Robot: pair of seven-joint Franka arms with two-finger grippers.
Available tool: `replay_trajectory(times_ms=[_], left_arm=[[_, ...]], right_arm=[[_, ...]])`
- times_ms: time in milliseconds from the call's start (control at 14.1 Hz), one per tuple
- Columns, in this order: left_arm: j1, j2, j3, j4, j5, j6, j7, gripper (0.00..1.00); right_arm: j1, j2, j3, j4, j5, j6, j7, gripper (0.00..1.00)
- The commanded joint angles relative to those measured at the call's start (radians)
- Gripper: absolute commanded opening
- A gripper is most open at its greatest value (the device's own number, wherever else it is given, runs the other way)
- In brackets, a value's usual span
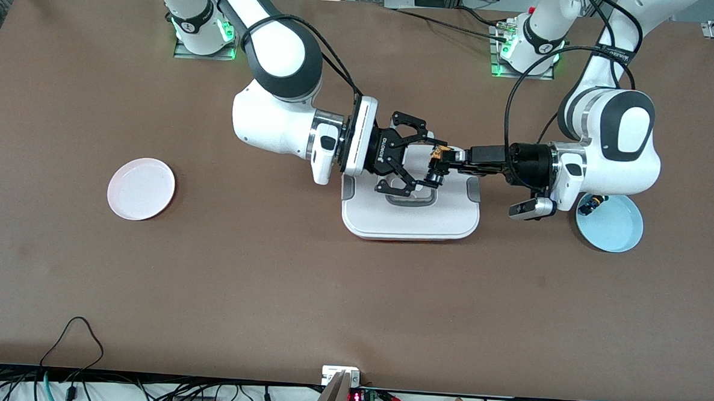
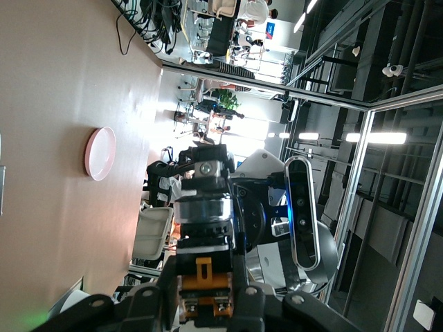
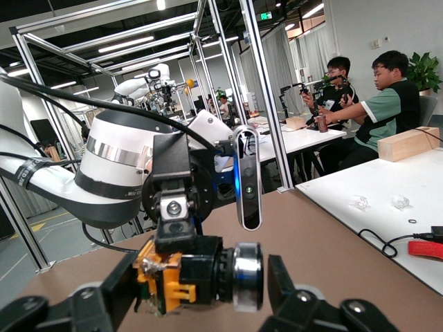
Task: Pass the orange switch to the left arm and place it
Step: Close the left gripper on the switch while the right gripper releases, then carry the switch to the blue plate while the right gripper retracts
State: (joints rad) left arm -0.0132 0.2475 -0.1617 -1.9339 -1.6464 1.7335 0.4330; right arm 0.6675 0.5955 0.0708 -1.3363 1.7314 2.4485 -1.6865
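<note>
Both arms met in mid-air over the box point(image 1: 410, 218), at the middle of the counter point(image 1: 269, 281).

Left gripper point(image 1: 438, 162) clenched on the orange switch point(image 1: 438, 156), reaching in level from the left arm's end of the counter. Switch held clear above the box lid, lying sideways: orange part pinched in the left jaws, black body and metal ring pointing toward the front camera. Same seen from the left wrist: switch point(image 2: 205, 277) clamped at the fingers, metal ring and black cap facing out toward the front camera's side.

Right gripper point(image 1: 416, 162) spread wide, jaws released, one finger on each side of the switch. Not closed on it. From the right wrist: switch point(image 3: 197, 277) lay across between the open fingers point(image 3: 294, 301), orange end toward the finger on the picture's left, ring end free.

Box sat flat on the counter, white lid with grey handle recess partly hidden under the right gripper, orange-red edge just visible at its base on the side nearest the front camera. Neither gripper touched it.

Pink plate point(image 1: 141, 188) toward the right arm's end, well apart from the box. Blue plate point(image 1: 610, 223) toward the left arm's end, partly under the left arm, with a small black-and-blue part point(image 1: 592, 204) on its rim area.
</note>
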Motion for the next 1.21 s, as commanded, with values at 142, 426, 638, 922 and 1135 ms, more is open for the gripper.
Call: replay_trajectory(times_ms=[142,426,638,922,1135], left_arm=[[0.001,0.001,-0.002,0.01,-0.003,0.006,0.019,0.19],[0.012,0.003,0.001,0.025,0.073,0.004,0.019,0.19],[0.019,0.007,0.011,0.085,0.32,0.006,0.013,0.19],[0.045,0.032,0.014,0.171,0.714,0.008,0.019,0.2],[0.067,0.029,0.011,0.208,1.029,-0.003,0.032,0.19]], right_arm=[[-0.048,-0.012,-0.006,0.023,0.016,-0.028,0.014,1.0],[-0.143,-0.026,-0.006,0.016,-0.051,-0.187,0.027,1.0],[-0.276,-0.034,-0.006,0.002,-0.197,-0.438,0.053,1.0],[-0.461,-0.036,-0.006,0.005,-0.326,-0.785,0.05,1.0],[-0.607,-0.034,-0.006,0.008,-0.427,-1.006,0.027,1.0]])
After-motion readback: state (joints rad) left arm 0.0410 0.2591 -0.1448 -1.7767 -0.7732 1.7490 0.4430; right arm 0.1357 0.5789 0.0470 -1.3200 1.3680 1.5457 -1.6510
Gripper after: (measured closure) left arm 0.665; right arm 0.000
